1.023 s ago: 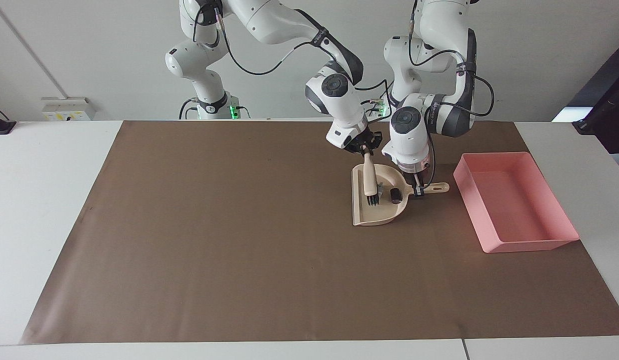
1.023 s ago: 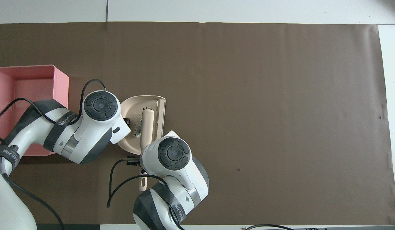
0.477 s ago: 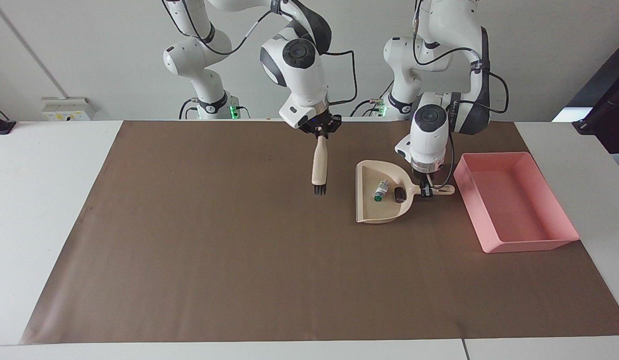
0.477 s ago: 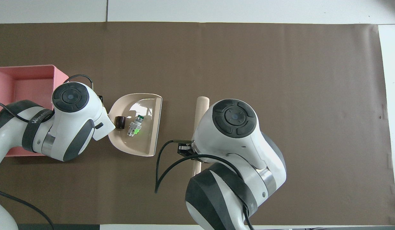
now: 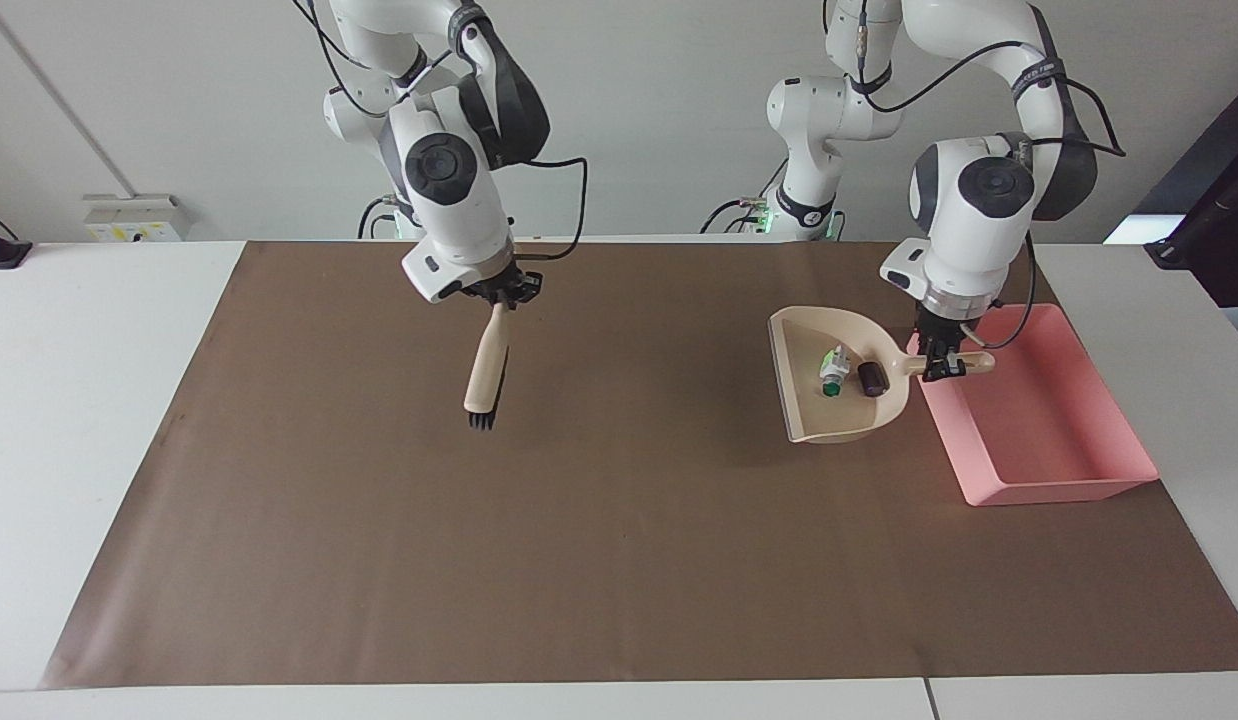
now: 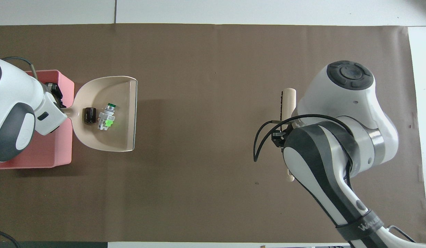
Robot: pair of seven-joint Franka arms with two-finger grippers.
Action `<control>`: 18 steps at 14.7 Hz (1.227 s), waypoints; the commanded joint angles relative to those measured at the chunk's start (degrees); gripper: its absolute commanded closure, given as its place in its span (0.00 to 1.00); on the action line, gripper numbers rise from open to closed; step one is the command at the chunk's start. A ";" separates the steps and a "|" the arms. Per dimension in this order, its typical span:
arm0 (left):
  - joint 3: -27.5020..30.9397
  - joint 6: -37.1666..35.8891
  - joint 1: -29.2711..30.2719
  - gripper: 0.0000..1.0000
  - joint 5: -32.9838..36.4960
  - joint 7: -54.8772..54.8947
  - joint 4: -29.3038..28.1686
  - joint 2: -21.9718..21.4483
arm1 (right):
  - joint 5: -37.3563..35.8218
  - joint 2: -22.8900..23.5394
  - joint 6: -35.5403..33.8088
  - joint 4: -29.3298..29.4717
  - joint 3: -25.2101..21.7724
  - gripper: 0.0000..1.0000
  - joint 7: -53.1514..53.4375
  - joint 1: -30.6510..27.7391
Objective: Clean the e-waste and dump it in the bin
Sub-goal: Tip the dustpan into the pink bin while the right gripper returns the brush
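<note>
1. Left end effector (image 5: 946, 366) is seen clamped on the handle of the dustpan (image 5: 829, 412), which is held raised over the surface (image 5: 619, 560), with the end effector itself over the bin's (image 5: 1054, 440) wall nearest the dustpan.
2. Inside the dustpan, beside this end effector, the e-waste is carried: a white piece with green marks (image 5: 832, 372) and a small black block (image 5: 872, 377), lying close together.
3. Right end effector (image 5: 499, 297) is seen closed on the handle of a brush (image 5: 485, 375), which hangs bristles down beneath it, over the brown mat (image 5: 379, 560) toward the right arm's end, well apart from the dustpan.
</note>
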 commanded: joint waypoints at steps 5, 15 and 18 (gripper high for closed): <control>-0.07 -2.52 12.02 1.00 -2.19 9.06 12.06 4.18 | -3.90 -7.28 16.21 -18.73 0.94 1.00 -26.69 -19.75; 0.72 5.92 21.97 1.00 16.76 9.31 12.09 7.79 | -7.32 -7.46 22.12 -24.63 0.94 1.00 -35.25 -30.84; 0.63 4.52 19.60 1.00 27.59 1.45 8.84 6.48 | -7.33 -7.55 23.01 -25.35 0.94 0.99 -35.51 -30.93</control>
